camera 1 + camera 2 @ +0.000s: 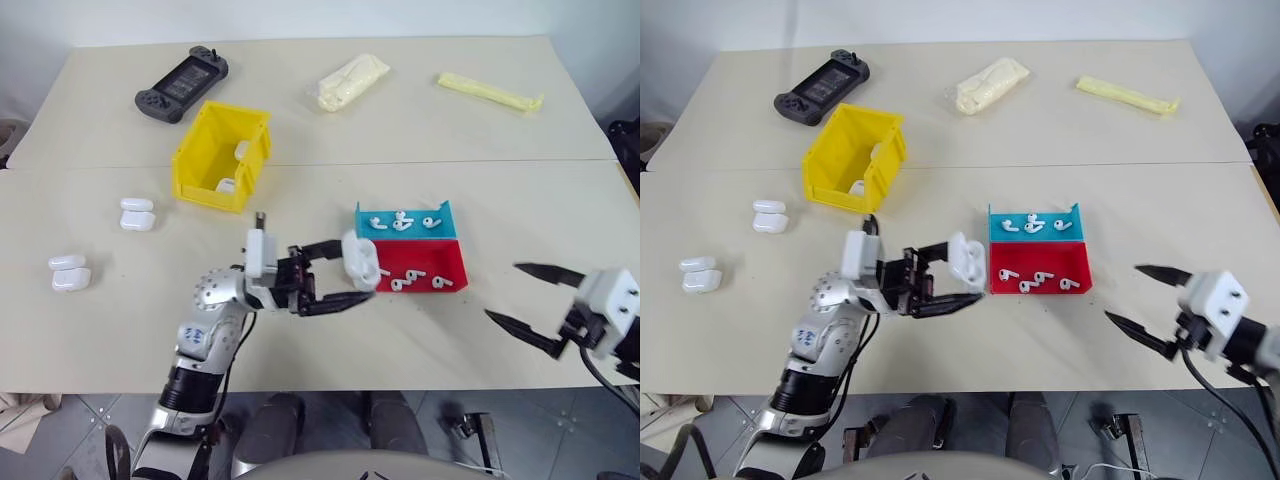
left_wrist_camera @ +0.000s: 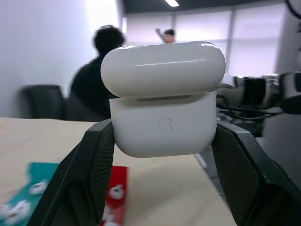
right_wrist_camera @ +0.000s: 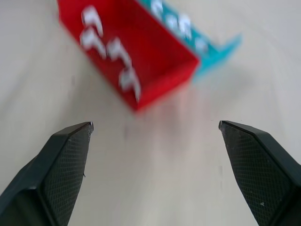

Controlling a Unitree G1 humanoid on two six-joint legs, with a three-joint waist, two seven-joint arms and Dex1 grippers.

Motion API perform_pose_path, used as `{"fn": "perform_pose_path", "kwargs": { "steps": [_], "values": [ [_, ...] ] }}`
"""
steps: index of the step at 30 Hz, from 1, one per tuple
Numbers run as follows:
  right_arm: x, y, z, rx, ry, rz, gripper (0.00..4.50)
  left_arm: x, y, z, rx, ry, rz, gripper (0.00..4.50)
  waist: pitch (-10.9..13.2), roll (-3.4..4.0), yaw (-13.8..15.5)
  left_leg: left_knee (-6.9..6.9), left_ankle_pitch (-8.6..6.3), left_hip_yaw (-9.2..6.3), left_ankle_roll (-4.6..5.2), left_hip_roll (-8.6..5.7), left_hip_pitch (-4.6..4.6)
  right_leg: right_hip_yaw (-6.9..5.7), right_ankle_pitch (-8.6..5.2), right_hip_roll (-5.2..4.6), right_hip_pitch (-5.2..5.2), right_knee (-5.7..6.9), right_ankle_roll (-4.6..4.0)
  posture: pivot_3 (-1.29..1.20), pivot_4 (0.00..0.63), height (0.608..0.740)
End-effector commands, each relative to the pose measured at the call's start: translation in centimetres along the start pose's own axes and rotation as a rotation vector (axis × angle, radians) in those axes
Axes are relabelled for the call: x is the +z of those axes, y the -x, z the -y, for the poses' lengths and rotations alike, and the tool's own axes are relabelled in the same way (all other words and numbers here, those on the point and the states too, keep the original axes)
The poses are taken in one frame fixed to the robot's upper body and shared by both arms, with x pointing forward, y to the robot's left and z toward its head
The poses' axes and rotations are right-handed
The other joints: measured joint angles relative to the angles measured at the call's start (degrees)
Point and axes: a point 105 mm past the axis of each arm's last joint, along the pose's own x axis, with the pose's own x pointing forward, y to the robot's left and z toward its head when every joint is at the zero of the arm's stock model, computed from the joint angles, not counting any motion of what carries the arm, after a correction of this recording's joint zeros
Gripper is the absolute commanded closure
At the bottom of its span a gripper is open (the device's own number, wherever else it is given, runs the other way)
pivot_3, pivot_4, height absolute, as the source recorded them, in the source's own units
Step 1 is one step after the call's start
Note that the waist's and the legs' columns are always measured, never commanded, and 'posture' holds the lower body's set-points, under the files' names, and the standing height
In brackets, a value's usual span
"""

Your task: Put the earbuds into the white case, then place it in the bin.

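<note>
Here the left gripper clamps the white case, lid ajar.

Two beige tables pushed together, grey tile floor, big windows w/ ceiling light.

White case: glossy, rounded, lid ajar, held off table at frame centre, just left of trays. Earbuds: tiny, white, stemmed; loose in blue and red trays, right of centre. Bin: yellow, upper left, white items inside.
</note>
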Motion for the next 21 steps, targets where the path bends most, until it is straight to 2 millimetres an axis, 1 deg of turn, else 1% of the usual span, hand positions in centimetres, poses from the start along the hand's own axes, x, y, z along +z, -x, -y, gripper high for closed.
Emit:
{"fn": "perform_pose_path", "kwargs": {
  "steps": [1, 3, 4, 8, 10, 12, 13, 15, 19, 21],
  "values": [
    [1.0, 0.8, 0.3, 0.004, 0.063, 0.01, 0.0, 1.1, -0.8, -0.1, -0.044, -0.086, 0.044, 1.74, 0.0, 0.0, 0.04, 0.0, 0.0, 0.0, 0.0, 0.0, 0.02, 0.02, 0.0, 0.0, 0.0, -0.01, 0.0, 0.0, 0.15, 0.74],
    [1.6, 0.5, 0.2, 0.029, 0.073, 0.001, 0.0, 1.1, -0.9, -0.2, -0.041, -0.103, 0.041, 1.74, -0.01, 0.01, 0.06, 0.0, 0.0, -0.01, 0.0, 0.0, 0.02, 0.06, 0.01, 0.0, 0.0, -0.01, 0.02, 0.0, 0.15, 0.74],
    [1.7, 0.2, -0.2, 0.086, 0.083, -0.032, 0.0, 1.2, -0.8, -0.3, -0.033, -0.107, 0.04, 1.74, -0.01, 0.03, 0.1, 0.0, 0.0, -0.01, 0.0, 0.0, 0.03, 0.07, 0.01, 0.0, 0.0, -0.01, 0.02, 0.0, 0.15, 0.74],
    [4.3, -2.3, 0.6, 0.19, 0.142, -0.141, 0.0, 1.1, -0.3, -0.3, -0.01, -0.054, 0.013, 1.74, -0.03, 0.07, -0.14, 0.02, -0.01, 0.03, 0.01, 0.02, 0.05, 0.13, 0.01, 0.04, -0.02, 0.01, 0.03, 0.0, 0.15, 0.74],
    [5.7, -3.5, 0.6, 0.249, 0.173, -0.2, 0.0, 1.2, -0.3, -0.2, 0.006, -0.037, 0.008, 1.74, -0.04, 0.15, 0.03, 0.02, -0.01, 0.02, 0.0, 0.03, 0.04, 0.15, 0.02, 0.04, -0.05, 0.02, 0.03, 0.0, 0.15, 0.74],
    [6.5, -4.4, 0.1, 0.305, 0.166, -0.256, 0.0, 1.2, -0.3, 0.0, 0.017, -0.037, 0.004, 1.74, -0.02, 0.12, 0.35, 0.01, -0.01, -0.04, -0.01, 0.05, 0.0, 0.1, 0.01, 0.05, -0.08, -0.01, 0.03, 0.0, 0.15, 0.74],
    [6.7, -4.7, -0.2, 0.327, 0.152, -0.288, 0.0, 1.2, -0.3, 0.0, 0.023, -0.036, 0.002, 1.74, -0.02, 0.12, 0.66, 0.02, -0.01, -0.13, -0.01, 0.04, -0.07, 0.04, 0.01, 0.02, -0.09, -0.06, 0.03, 0.0, 0.15, 0.74],
    [6.7, -5.5, -0.6, 0.378, 0.2, -0.355, 0.0, 1.0, -0.3, 0.2, 0.037, -0.036, -0.004, 1.74, -0.01, 0.1, 1.24, 0.04, -0.04, -0.14, 0.03, 0.01, -0.11, 0.01, 0.02, -0.03, -0.08, -0.16, 0.03, 0.0, 0.15, 0.74],
    [6.6, -7.4, -0.4, 0.397, 0.28, -0.412, 0.0, 0.9, -0.3, 0.3, 0.049, -0.038, -0.012, 1.74, 0.0, 0.07, 1.62, 0.07, -0.08, -0.06, 0.1, -0.03, -0.17, 0.0, 0.08, -0.09, -0.08, -0.33, 0.12, 0.0, 0.15, 0.74],
    [6.2, -7.9, -0.2, 0.415, 0.321, -0.446, 0.0, 0.9, -0.4, 0.2, 0.054, -0.04, -0.014, 1.74, 0.01, 0.06, 1.57, 0.08, -0.08, -0.05, 0.1, 0.0, -0.18, -0.02, 0.08, -0.07, -0.09, -0.34, 0.12, 0.0, 0.15, 0.74]
  ]
}}
